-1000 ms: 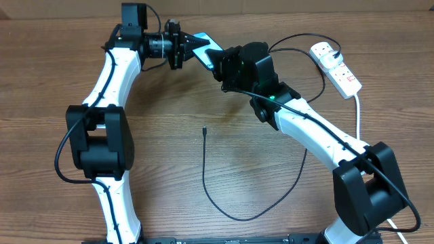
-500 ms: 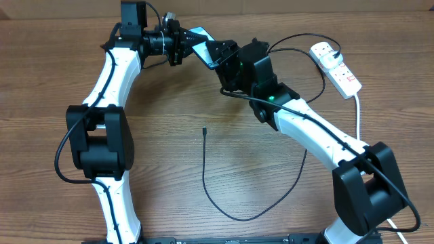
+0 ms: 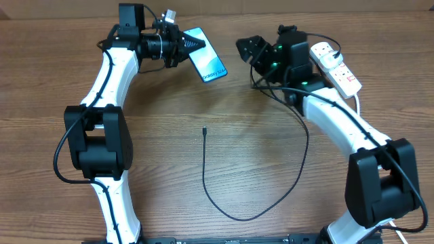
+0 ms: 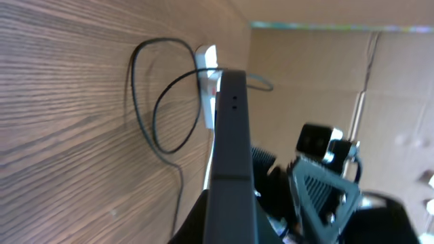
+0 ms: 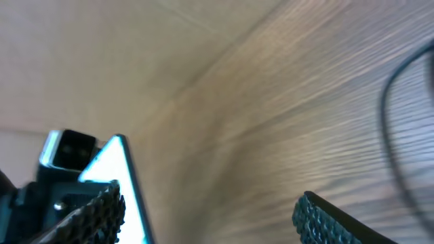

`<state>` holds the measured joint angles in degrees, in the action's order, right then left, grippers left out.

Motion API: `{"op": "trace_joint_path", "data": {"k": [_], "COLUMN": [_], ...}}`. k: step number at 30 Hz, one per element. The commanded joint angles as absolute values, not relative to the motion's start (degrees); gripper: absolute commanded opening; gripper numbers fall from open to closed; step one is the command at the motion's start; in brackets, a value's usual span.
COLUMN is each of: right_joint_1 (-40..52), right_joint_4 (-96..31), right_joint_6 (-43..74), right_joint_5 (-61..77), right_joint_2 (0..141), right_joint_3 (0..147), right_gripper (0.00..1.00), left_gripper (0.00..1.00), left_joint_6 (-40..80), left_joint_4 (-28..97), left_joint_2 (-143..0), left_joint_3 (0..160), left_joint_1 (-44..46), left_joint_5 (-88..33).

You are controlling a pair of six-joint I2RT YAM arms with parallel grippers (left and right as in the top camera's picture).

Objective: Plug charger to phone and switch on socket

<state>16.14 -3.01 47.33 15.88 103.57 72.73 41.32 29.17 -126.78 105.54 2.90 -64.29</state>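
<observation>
phone (image 3: 207, 63) is at the far side of the table (image 3: 169, 156), held by its far-left end in the left gripper (image 3: 195, 45), jaws clamped on it, screen facing up in the overhead view. left wrist view has it edge-on (image 4: 230, 135) and it looks lifted clear of the wood. we read that as presenting the free end toward the middle and the other arm, so the plug-in can happen in the air rather than flat on the table

charger: connector tip (image 3: 203, 130) lies loose mid-table, well apart from the phone, nothing holding it. cable (image 3: 205, 163) loops toward the near edge, then runs back up to the white plug (image 3: 324, 50), seated in the socket (image 3: 342, 73) at far right. so the mains end looks done, phone end not yet

right gripper (image 3: 244, 49) sits near the phone on its right, not touching, fingers (image 5: 88, 213) spread wide with nothing between them. its wrist view shows bare wood in the gap and the phone (image 5: 125, 186) off to one side. it's the free arm, so we'd expect it to fetch the tip

next move as we judge it: right arm down to the tip, grab close behind the connector so it stays stiff, then line up with the phone's free end. risk: an end-only grip may let the phone pivot under insertion push. red switches (image 3: 347, 77) – can't tell on or off from here, we assume that step is still open
</observation>
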Motion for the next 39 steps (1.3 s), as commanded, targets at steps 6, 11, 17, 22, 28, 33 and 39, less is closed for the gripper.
{"op": "trace_joint_path", "data": {"k": [6, 11, 17, 22, 28, 33, 39], "right_joint_1": [14.59, 14.59, 14.59, 14.59, 15.11, 18.31, 23.75], "right_joint_4": [-6.02, -9.37, -12.73, -15.53, -20.23, -26.09, -30.48], "right_joint_6": [31.14, 27.51, 26.70, 26.70, 26.96, 30.22, 31.73], "right_joint_5": [29.89, 31.62, 30.98, 30.92, 30.04, 26.87, 21.04], "right_joint_2": [102.87, 102.87, 102.87, 102.87, 102.87, 102.87, 102.89], "right_joint_3": [72.84, 72.84, 72.84, 72.84, 72.84, 72.84, 72.84], "right_gripper": [0.80, 0.80, 0.80, 0.76, 0.61, 0.51, 0.40], "left_gripper": [0.04, 0.04, 0.04, 0.04, 0.04, 0.04, 0.04], "left_joint_6": [27.90, 22.15, 9.28, 8.54, 8.60, 14.70, 23.09], "left_joint_4": [31.07, 31.77, 35.73, 40.77, 43.13, 44.12, 41.82], "left_joint_2": [-126.23, -126.23, -126.26, -126.26, -126.26, -126.26, -126.26], "left_joint_3": [106.72, 106.72, 106.63, 106.63, 106.63, 106.63, 106.63], "left_joint_1": [2.59, 2.59, 2.59, 2.35, -0.03, -3.79, -8.12], "left_joint_5": [-76.60, -78.81, -77.43, -69.63, -65.87, -66.13, -68.88]}}
